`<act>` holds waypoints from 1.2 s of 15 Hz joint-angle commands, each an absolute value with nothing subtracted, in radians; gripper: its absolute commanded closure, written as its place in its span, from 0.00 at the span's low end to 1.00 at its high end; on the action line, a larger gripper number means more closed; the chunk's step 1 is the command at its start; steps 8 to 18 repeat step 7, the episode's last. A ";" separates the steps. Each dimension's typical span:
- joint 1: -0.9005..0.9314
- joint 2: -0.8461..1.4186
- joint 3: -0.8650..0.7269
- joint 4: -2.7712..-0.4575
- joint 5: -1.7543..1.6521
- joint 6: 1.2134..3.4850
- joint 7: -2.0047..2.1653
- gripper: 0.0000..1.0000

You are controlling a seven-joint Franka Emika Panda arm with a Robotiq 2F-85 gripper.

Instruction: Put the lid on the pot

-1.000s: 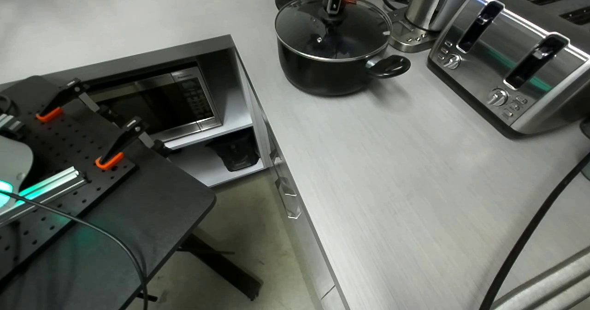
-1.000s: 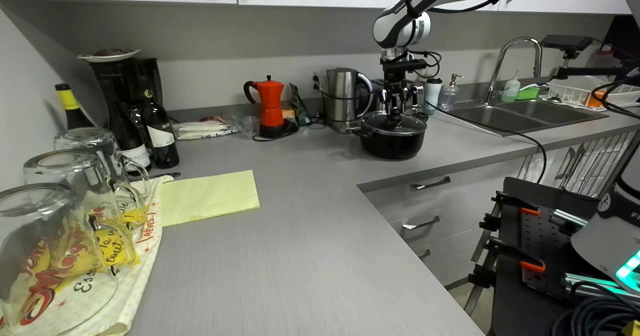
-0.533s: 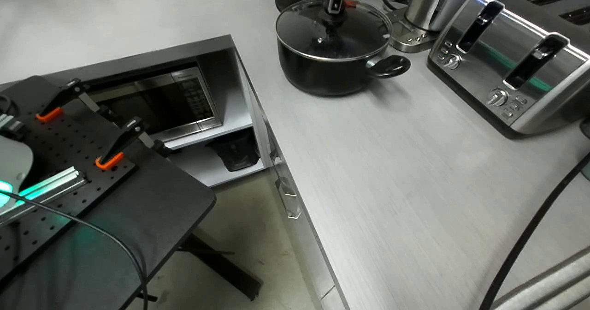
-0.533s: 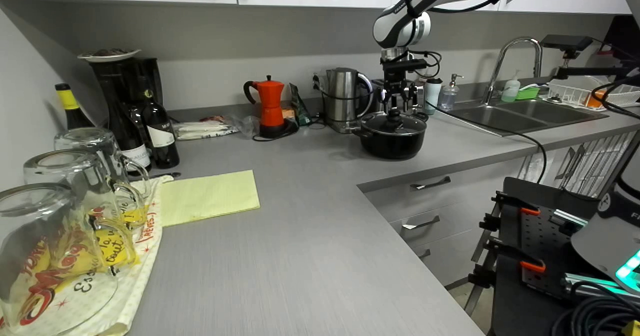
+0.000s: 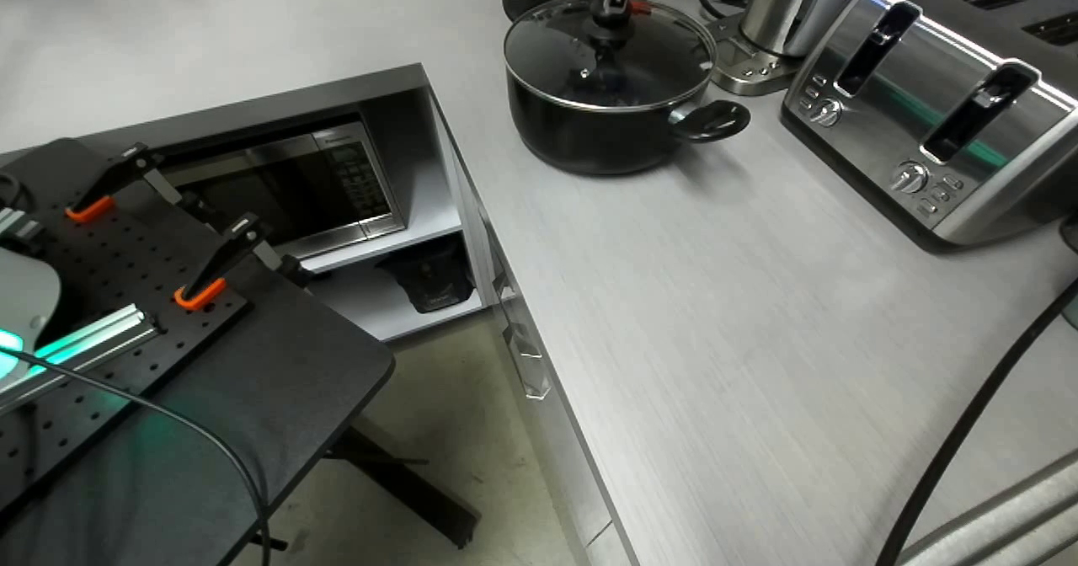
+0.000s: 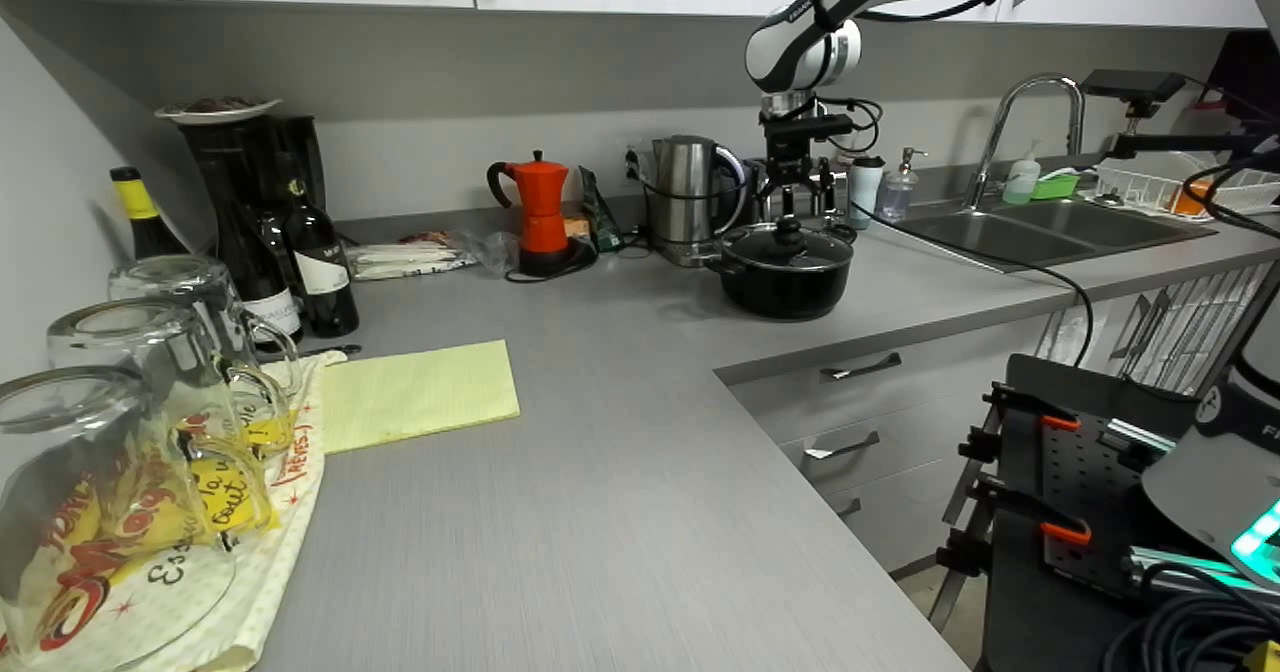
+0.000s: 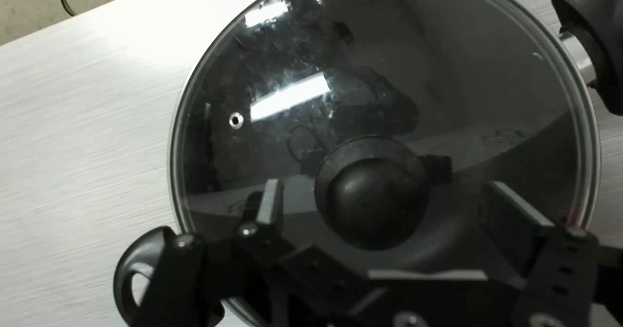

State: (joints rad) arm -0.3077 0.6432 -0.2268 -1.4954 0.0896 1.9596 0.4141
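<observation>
The clear glass lid [image 5: 556, 61] with its metal rim lies flat on top of the black pot [image 5: 589, 136], covering its mouth. Both side handles of the pot show in the wrist view. There, the lid's black knob [image 7: 377, 205] stands between my gripper's [image 7: 395, 203] spread fingers, with a gap on each side and no contact. In an exterior view my gripper [image 6: 796, 200] hangs just above the knob, pointing down. Nothing is held. One exterior view crops the gripper's upper part at the top edge.
Beside the pot are a silver toaster [image 5: 935, 120] and a steel kettle [image 6: 684, 187]. A red moka pot [image 6: 542, 202] stands near the wall. Glass mugs [image 6: 90, 472] and a yellow cloth [image 6: 420, 397] lie farther off; the counter's inner edge runs close to the pot.
My gripper has let go of the knob and its fingers have spread apart. The lid has dropped slightly onto the pot, which stays where it was. The arm has barely moved.
</observation>
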 commanded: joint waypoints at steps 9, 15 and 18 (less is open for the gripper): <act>-0.202 0.445 -0.238 -1.780 0.030 2.107 0.392 0.00; -0.202 0.445 -0.238 -1.780 0.030 2.107 0.392 0.00; -0.202 0.445 -0.238 -1.780 0.030 2.107 0.392 0.00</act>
